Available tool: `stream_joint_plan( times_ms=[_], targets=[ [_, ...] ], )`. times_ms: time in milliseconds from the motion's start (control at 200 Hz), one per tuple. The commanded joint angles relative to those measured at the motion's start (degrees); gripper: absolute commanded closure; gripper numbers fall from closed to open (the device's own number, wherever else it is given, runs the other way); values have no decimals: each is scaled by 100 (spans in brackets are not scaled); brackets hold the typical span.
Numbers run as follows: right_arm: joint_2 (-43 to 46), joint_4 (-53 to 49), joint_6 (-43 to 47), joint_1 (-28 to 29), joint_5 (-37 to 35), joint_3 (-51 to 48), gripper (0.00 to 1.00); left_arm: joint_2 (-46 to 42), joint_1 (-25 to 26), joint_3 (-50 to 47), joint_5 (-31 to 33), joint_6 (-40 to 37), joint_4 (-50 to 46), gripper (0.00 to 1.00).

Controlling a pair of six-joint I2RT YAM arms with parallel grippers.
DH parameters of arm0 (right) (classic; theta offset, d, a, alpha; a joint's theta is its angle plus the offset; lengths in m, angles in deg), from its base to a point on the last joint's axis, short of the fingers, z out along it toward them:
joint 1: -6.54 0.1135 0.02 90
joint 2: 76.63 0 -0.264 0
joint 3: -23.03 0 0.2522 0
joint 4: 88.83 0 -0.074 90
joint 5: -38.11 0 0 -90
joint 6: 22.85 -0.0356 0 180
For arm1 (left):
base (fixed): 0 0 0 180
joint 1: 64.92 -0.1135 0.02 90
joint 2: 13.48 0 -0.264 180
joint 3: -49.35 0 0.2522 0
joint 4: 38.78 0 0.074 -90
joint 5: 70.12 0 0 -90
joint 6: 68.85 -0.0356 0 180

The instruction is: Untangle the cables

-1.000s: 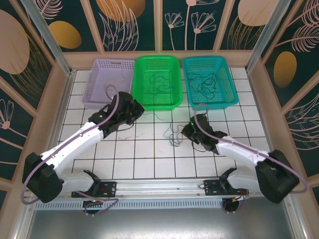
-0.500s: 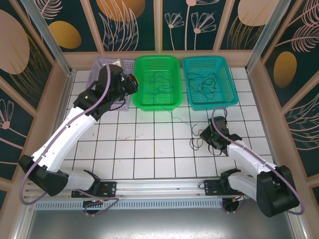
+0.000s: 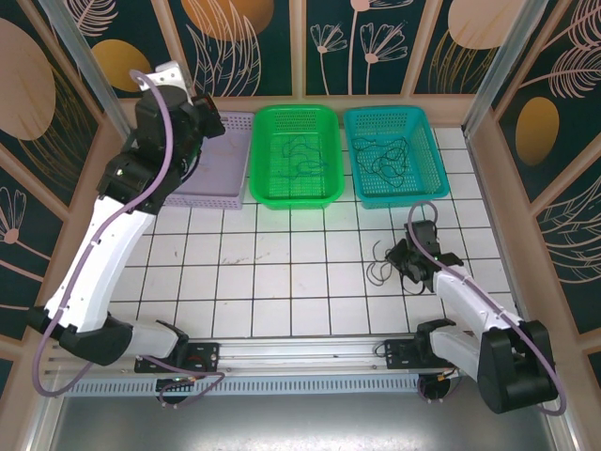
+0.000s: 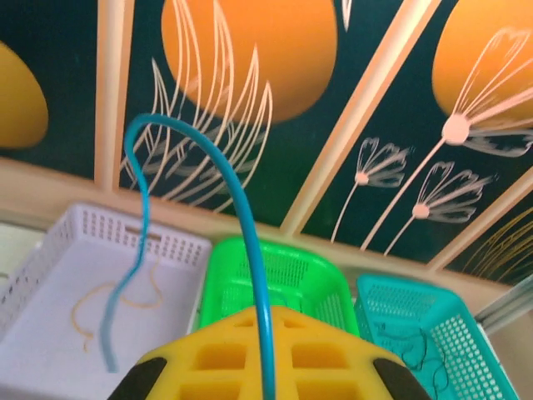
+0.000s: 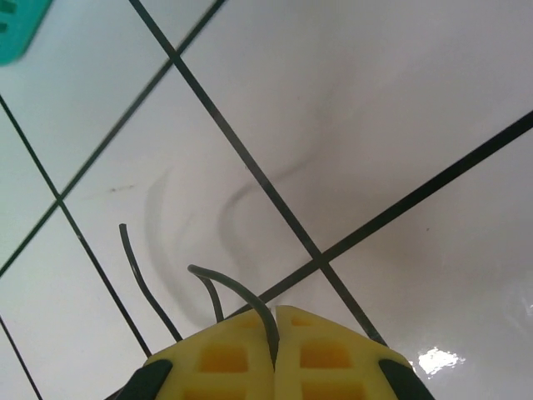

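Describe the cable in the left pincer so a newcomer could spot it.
Along the back wall, find the lavender basket on the left. Above it, the left pincer pinches a blue cable that arches upward, unlike the tan cable lying inside.

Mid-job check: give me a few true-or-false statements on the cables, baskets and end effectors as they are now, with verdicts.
1. The left end effector is shut on a blue cable. True.
2. A pale tan cable lies in the lavender basket. True.
3. The right end effector is open above the teal basket. False: it is shut on a dark cable low over the tiled table.
4. The green basket is rightmost in the row. False: it is in the middle.
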Motion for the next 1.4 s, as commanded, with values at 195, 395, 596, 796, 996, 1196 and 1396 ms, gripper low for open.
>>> stream_joint_plan(
  times_ms=[195,395,596,796,996,1196,1396],
  targets=[
    [112,-315,624,17,125,901,69,-158,7,-664,-2768,-1177,797,100],
    [451,-861,584,449,-21,2163,63,-136,6,-1354,-4204,-1412,1391,100],
    [291,-981,315,1039,-71,3252,62,-332,7,-2668,-5009,-2139,2445,100],
    [169,80,-943,1283,829,3414,66,-579,25,-3642,-5326,-2489,3320,100],
    [-325,1233,-3176,1717,1259,3425,56,-740,331,-4128,-5244,-3225,3404,100],
    [-931,3408,-5738,2119,1694,3002,42,-881,561,-4540,-4791,-3689,3476,100],
    [-1258,4029,-7114,2538,1711,3141,32,-887,634,-4764,-4438,-3926,3479,100]
  ],
)
